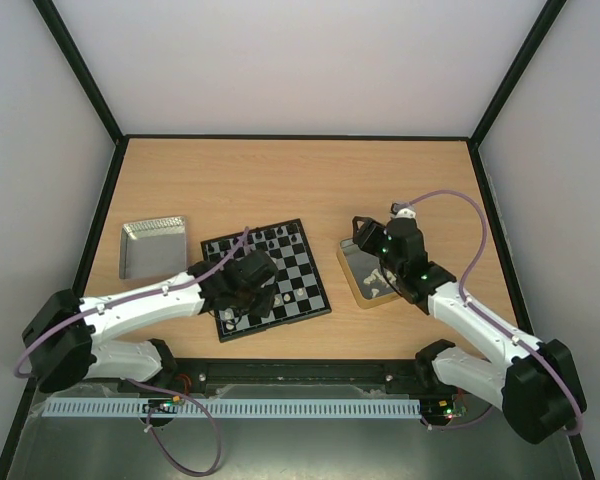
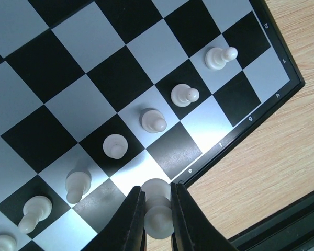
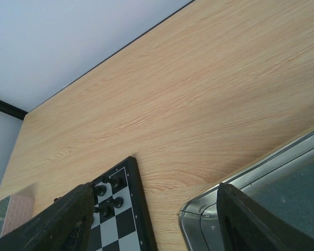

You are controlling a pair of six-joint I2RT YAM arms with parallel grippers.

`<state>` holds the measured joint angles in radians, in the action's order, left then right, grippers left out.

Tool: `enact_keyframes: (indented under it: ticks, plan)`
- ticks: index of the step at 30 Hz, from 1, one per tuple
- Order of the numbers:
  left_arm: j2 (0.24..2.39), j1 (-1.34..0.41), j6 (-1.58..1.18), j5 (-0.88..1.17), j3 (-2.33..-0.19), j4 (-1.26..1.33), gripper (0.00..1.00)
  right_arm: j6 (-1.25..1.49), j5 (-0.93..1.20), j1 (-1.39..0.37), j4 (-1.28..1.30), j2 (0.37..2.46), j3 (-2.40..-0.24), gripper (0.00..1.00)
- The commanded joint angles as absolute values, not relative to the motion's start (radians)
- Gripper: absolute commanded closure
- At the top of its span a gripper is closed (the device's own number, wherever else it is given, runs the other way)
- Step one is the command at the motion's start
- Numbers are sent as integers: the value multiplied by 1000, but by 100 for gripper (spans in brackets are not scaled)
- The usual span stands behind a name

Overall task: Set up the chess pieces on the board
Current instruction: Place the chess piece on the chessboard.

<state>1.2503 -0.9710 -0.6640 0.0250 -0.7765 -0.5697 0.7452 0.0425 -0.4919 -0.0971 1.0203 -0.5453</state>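
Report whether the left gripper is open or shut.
The left gripper is shut on a white piece: both fingers press its sides at the board's edge.

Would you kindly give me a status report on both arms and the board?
Left pincer shut on white piece over board edge row. Right pincer open, empty, over tray corner. Pawns stand clear.

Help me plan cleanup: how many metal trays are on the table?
2: a silver metal tray left of the black-and-silver checkered chessboard; a gold-rimmed metal tray right of it.
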Motion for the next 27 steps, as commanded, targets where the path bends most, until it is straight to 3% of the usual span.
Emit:
enact_keyframes:
  ticks: [1,27]
  plan:
    - [1288,-983,-680,29,-763,-539,91,761,3,-497,-92,1034,-535,36]
    - [1363,-1035,-716,-60,-740,-532,88,763,3,-497,-100,1054,-527,36]
